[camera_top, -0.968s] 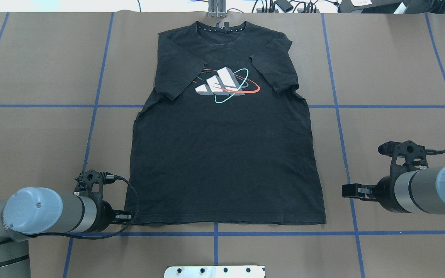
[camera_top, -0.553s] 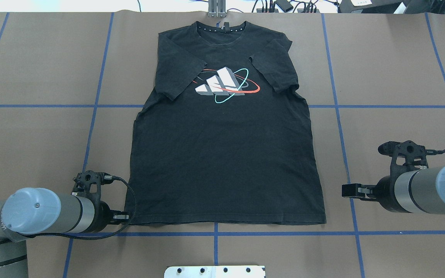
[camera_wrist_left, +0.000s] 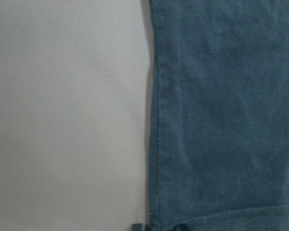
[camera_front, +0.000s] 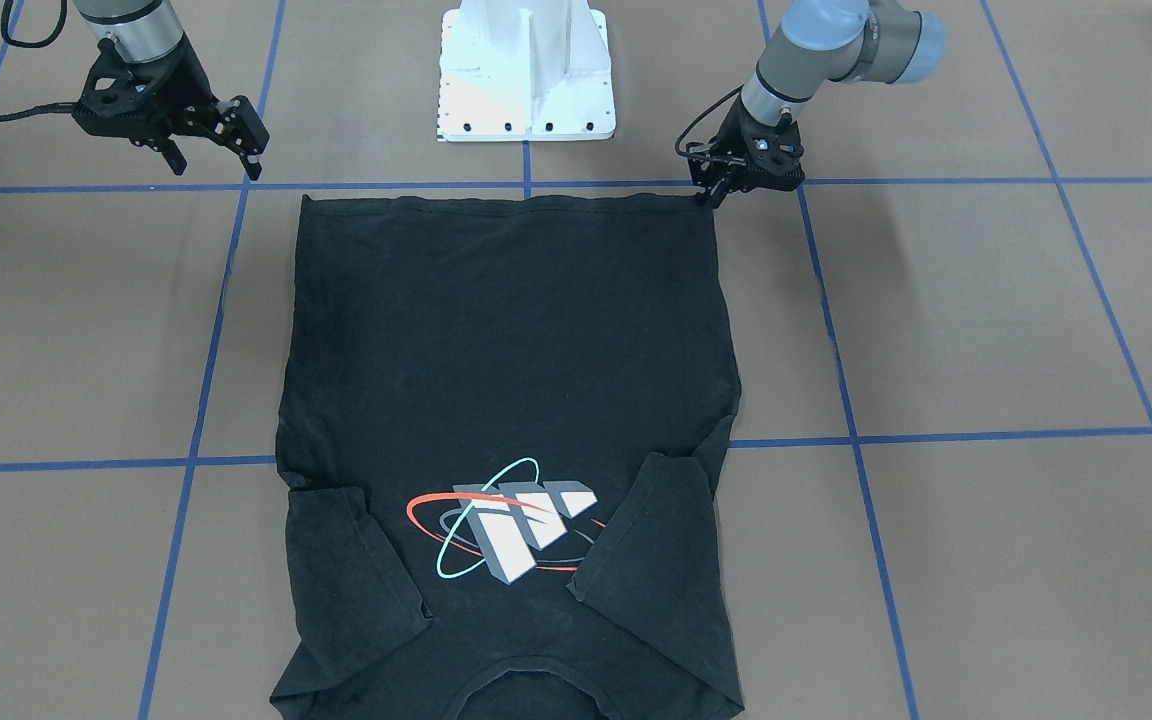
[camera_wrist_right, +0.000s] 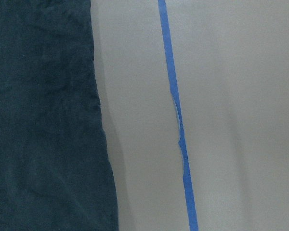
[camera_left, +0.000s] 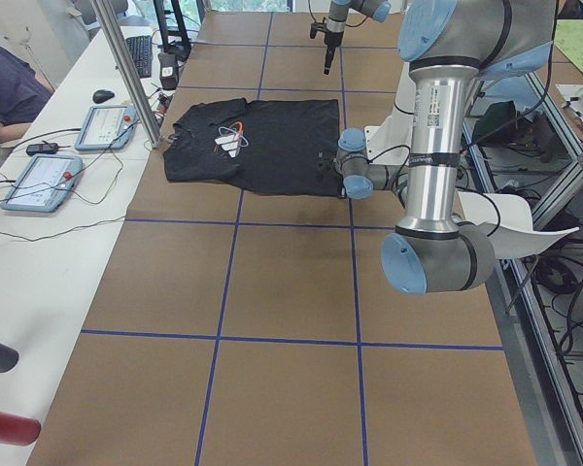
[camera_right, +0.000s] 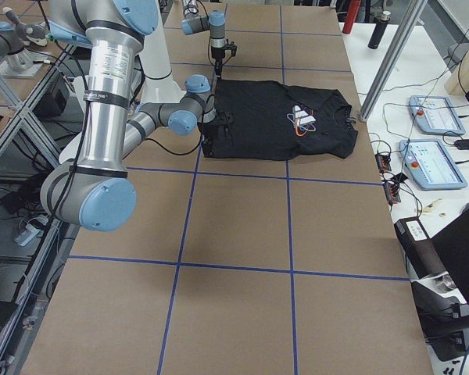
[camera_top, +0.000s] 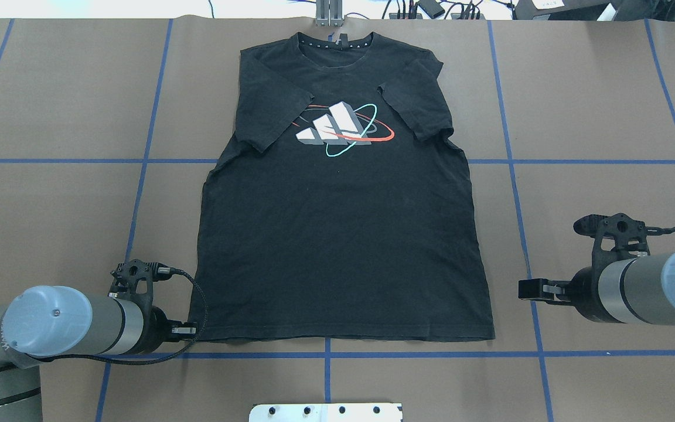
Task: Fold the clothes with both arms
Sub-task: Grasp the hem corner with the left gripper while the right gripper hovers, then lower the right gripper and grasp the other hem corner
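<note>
Bright, even light from above falls on the table (camera_top: pixel 50 234), leaving only a faint, soft shadow beside the left arm (camera_front: pixel 841 45). Exterior views are sharp; wrist views are softer and cooler, rendering the black T-shirt (camera_wrist_left: pixel 221 115) bluish.

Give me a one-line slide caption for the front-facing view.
Black T-shirt lies flat, sleeves folded in; left gripper at a hem corner, right gripper open, clear of the cloth.
</note>
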